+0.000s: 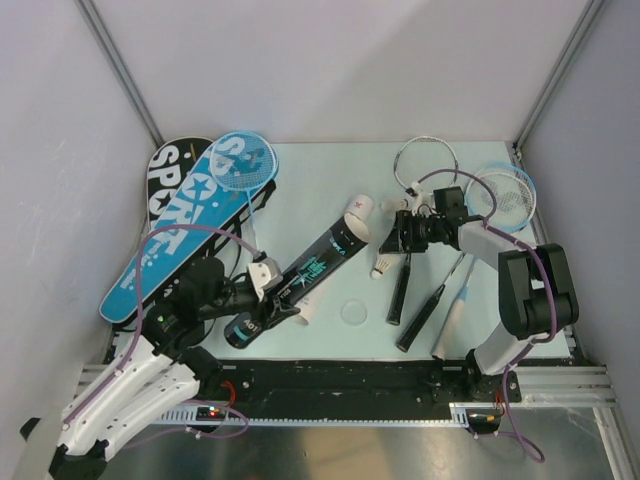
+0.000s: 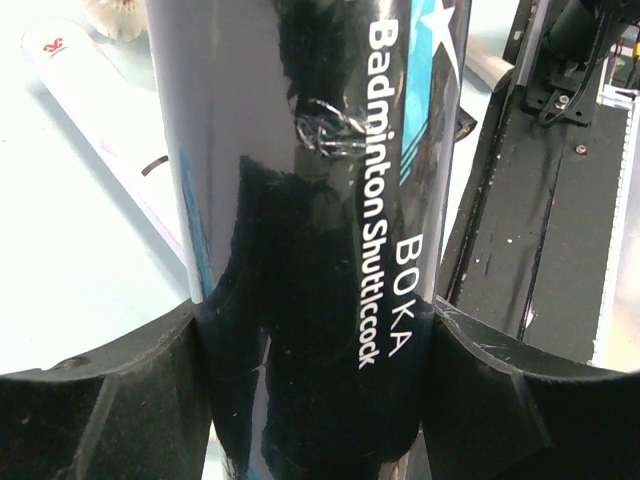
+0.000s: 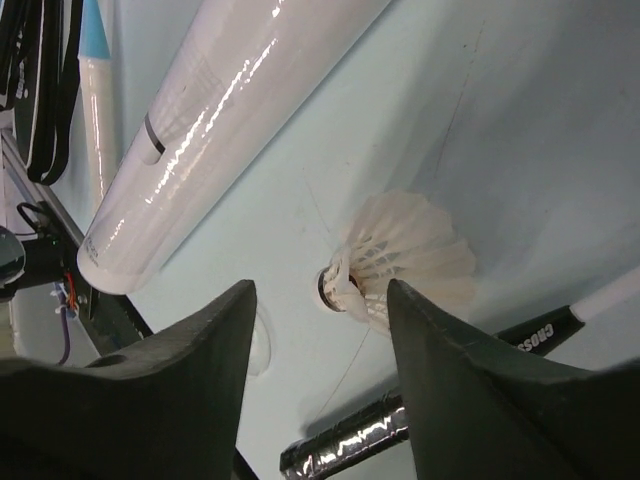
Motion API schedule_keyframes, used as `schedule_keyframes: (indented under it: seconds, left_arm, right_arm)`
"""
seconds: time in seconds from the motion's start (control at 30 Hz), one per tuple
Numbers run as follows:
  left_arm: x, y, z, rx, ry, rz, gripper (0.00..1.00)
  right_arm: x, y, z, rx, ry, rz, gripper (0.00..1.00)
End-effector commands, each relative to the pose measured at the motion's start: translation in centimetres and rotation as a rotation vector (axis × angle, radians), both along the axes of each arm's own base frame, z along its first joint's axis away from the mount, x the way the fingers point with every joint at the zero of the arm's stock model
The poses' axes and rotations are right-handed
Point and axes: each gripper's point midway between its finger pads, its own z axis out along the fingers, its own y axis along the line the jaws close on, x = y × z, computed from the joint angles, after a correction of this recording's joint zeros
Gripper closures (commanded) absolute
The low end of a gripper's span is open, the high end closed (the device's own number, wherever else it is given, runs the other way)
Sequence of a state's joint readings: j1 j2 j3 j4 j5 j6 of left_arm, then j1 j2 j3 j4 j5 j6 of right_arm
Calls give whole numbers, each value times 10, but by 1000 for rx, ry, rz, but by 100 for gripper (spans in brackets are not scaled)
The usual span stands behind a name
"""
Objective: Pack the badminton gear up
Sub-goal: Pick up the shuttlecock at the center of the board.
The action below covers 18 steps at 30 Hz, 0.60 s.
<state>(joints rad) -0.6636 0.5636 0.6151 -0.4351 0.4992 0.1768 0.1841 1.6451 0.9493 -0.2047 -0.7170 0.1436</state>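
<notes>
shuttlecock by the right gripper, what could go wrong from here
1. The right gripper is open, with the shuttlecock between its fingers in the wrist view. Closing on the feathers rather than the cork could crush them.
2. A racket handle lies close by, so a finger may snag it on the way down.
3. The left gripper clamps the glossy black tube, which might slip or twist if a shuttlecock is pushed in.

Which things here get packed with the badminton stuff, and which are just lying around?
Gets packed: glossy black teal-printed shuttlecock tube, white plastic tube, white feather shuttlecock, blue-framed racket, silver-framed racket, blue "SPORT" racket cover, black racket cover.
Just there: purple cable, black front rail.
</notes>
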Motion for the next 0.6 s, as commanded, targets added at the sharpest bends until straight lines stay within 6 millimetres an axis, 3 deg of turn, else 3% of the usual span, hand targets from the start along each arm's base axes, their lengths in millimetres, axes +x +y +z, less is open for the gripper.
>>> schedule_keyframes:
  seconds: [0.0,0.2,0.3,0.43,0.57]
  left_arm:
    - [7,-5,33,-42,-113,-12,65]
    - [12,-1,26,-18,-125,13,65]
    - [17,4,23,-5,-141,47,65]
    - [23,8,20,11,-145,87,64]
    - [27,12,20,20,-147,120,65]
  right_arm:
    - [3,7,10,38,-22,60,45]
    - [-2,6,12,48,-4,65,80]
    - [-2,4,23,52,-21,51,96]
    - [-1,-2,57,58,-93,2,100]
    - [-5,-9,118,74,-259,-60,100]
